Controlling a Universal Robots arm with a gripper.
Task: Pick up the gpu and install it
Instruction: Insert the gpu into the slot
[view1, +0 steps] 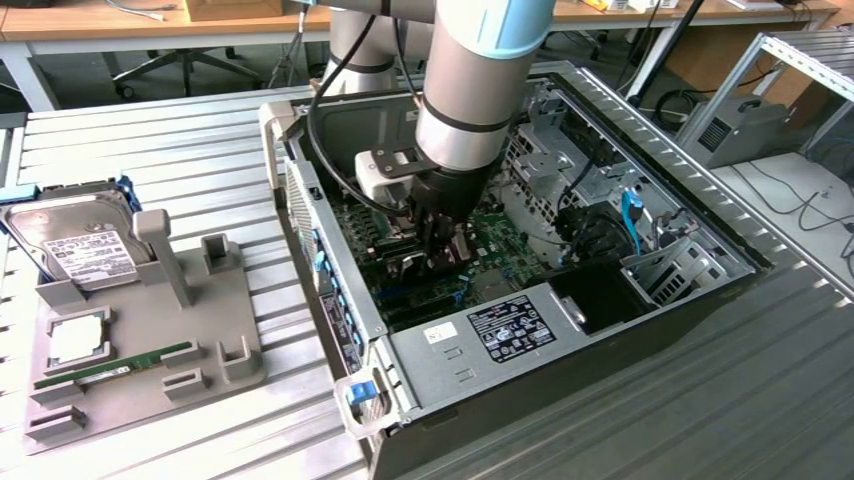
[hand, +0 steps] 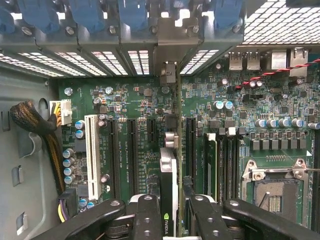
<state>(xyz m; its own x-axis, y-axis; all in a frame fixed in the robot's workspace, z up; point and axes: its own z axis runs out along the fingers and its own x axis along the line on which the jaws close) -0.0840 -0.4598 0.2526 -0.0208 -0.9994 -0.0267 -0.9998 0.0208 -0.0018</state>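
The gpu (hand: 169, 167) stands on edge inside the open computer case (view1: 534, 385), seen along its thin top edge over the green motherboard (hand: 135, 100). It lines up with the black expansion slots, and its metal bracket end reaches toward the slotted rear wall under the blue latches (hand: 90, 15). I can't tell whether its lower edge is seated in a slot. The gripper (hand: 170, 202) has its jaws pinching the card from both sides, one black finger (hand: 146, 215) against each face. A white slot (hand: 91, 155) lies well to one side, the empty CPU socket (hand: 272, 192) to the other. Out on the table, at the exterior view's left, a grey tray (view1: 200, 330) holds a hard drive (view1: 80, 250) and a green RAM stick (view1: 114, 367).
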